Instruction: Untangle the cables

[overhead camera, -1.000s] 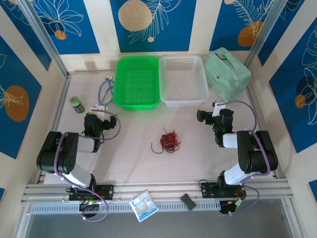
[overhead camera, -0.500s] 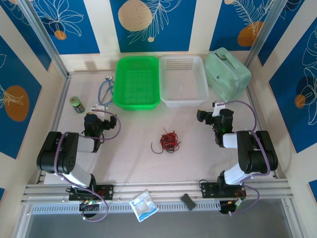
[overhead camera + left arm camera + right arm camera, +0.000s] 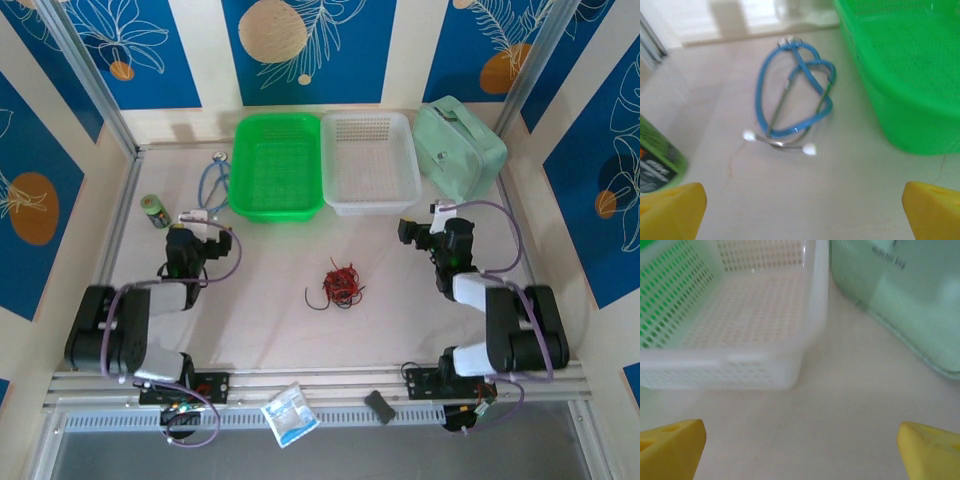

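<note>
Looking down from the top external view, you find the cables (image 3: pixel 343 283), a small knot of thin red and black wires, lying loose on the pale counter (image 3: pixel 262 310) about midway between the two arms. The clump is compact, so it has no clear long axis. One dark strand curls out of it toward the near left. Your left pincer (image 3: pixel 193 217) sits well to the left of the knot and your right pincer (image 3: pixel 439 211) well to its right. Both point toward the far wall, so the cables lie behind their fingertips and inward. I judge the right one somewhat nearer. Either arm would have to swing in toward the middle and tip down before it could reach the wires.

Through the left wrist camera, the left pincer (image 3: pixel 802 212) stands spread wide with nothing between its yellow tips. Ahead of it lie the blue-tubed stethoscope (image 3: pixel 792 95), the bright green plastic basket (image 3: pixel 900 75) on the right and a green-labelled can (image 3: pixel 657 160) at the left edge. None of these is your target.

Through the right wrist camera, the right pincer (image 3: pixel 800 450) is likewise fully spread and empty. It faces the white perforated plastic basket (image 3: pixel 725 370) and the mint-green soft case (image 3: pixel 910 305), with bare counter between them. The knot sits off to this arm's left and nearer the bases, so you should aim there.
</note>
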Tool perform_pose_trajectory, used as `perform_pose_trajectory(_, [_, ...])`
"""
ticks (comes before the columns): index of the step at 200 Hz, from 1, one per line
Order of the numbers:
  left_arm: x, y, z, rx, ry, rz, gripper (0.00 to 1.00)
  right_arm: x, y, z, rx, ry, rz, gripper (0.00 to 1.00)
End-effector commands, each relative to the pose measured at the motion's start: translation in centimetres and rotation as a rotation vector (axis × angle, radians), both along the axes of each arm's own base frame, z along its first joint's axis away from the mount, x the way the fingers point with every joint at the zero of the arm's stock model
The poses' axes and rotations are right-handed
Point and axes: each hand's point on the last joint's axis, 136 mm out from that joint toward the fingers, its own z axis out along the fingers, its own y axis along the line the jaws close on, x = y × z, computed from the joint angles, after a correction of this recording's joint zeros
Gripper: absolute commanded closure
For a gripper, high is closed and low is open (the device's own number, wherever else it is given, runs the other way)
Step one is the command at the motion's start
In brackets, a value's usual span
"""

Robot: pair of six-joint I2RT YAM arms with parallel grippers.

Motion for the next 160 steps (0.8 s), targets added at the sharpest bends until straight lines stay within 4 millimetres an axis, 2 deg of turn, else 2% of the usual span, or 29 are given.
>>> perform_pose_trajectory(1, [-0.5, 0.1, 5.4, -0.002, -0.067, 0.047, 0.0, -1.4, -0.3, 3.6, -0.003, 0.022, -0.065, 0.0])
perform_pose_trajectory(18, [-1.7, 0.0, 8.4, -0.075, -0.046, 0.077, 0.0, -3.3, -0.4, 5.3, 0.052, 0.098, -0.133, 0.0])
perform_pose_trajectory(33, [-3.0, -0.1, 10.3, -0.146, -0.003, 0.097, 0.0, -5.4, 0.6, 6.1, 0.079, 0.174, -0.125, 0.01])
perform_pose_trajectory(52, [-4.8, -1.9, 11.6, -0.237, 0.043, 0.015, 0.01, -8.4, 2.0, 6.4, 0.1, 0.283, -0.105, 0.03])
perform_pose_trajectory(71, [-6.4, -3.4, 11.8, -0.343, 0.09, -0.027, 0.03, -11.4, 4.2, 5.9, 0.156, 0.416, -0.055, 0.03])
perform_pose_trajectory(92, [-8.2, -6.2, 10.6, -0.445, 0.18, -0.107, 0.05, -14.4, 7.6, 4.4, 0.226, 0.591, 0.045, 0.03])
perform_pose_trajectory(119, [-10.8, -11.1, 7.0, -0.474, 0.322, -0.219, 0.05, -16.8, 12.0, 1.5, 0.228, 0.732, 0.134, 0.05])
perform_pose_trajectory(139, [-12.4, -14.1, 4.4, -0.461, 0.406, -0.263, 0.05, -17.1, 14.9, -0.3, 0.209, 0.774, 0.176, 0.09])
perform_pose_trajectory(160, [-13.2, -16.9, 2.2, -0.464, 0.462, -0.304, 0.05, -16.0, 16.5, -2.2, 0.178, 0.807, 0.168, 0.14])
